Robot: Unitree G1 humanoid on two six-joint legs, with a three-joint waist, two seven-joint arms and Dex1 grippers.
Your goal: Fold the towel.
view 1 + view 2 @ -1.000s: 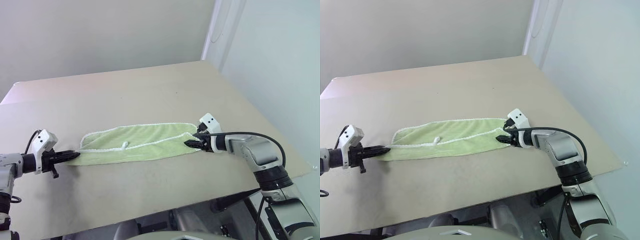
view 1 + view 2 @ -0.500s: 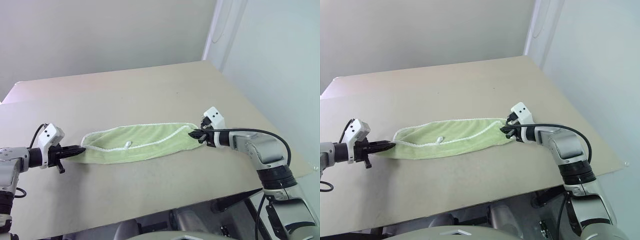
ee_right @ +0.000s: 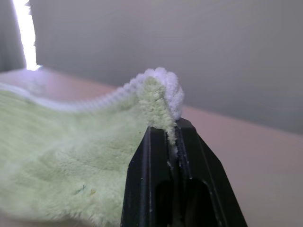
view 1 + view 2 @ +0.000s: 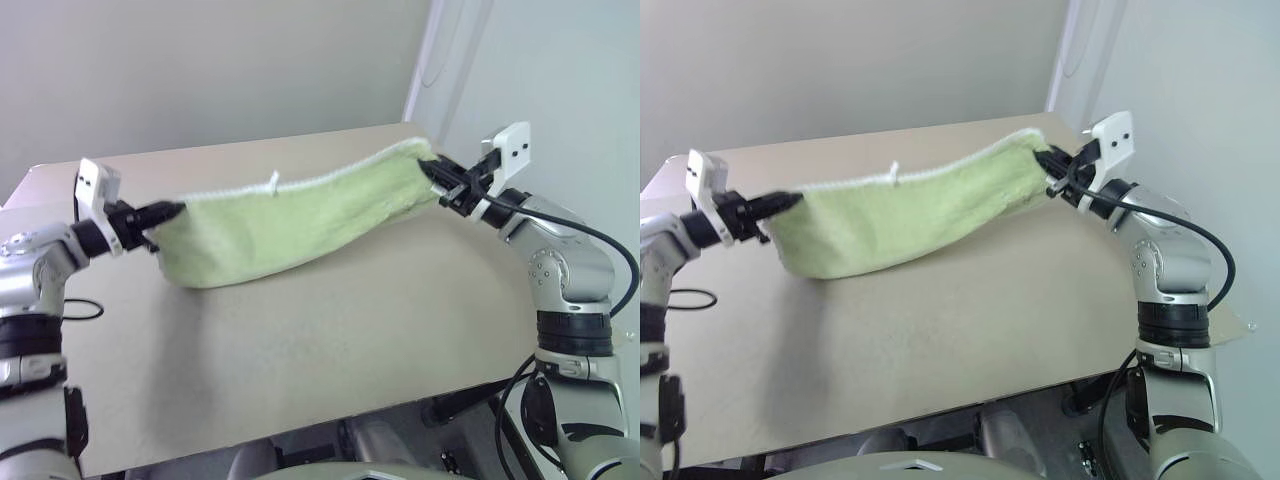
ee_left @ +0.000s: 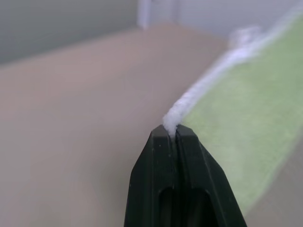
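Towel (image 4: 290, 225) hangs off the table (image 4: 330, 330), stretched across the middle of the frame between both arms, its lower edge sagging toward the tabletop at lower left. Left gripper (image 4: 168, 210) at left clamps one end by the white edging; right gripper (image 4: 437, 172) at upper right is clenched on the other end. Small white tag (image 4: 274, 180) stands up from the top edge. The hanging cloth looks doubled lengthwise, though the layers are hard to separate here. Judged progress: one long fold likely made, cloth lifted; laying it back down and folding end to end not yet done.
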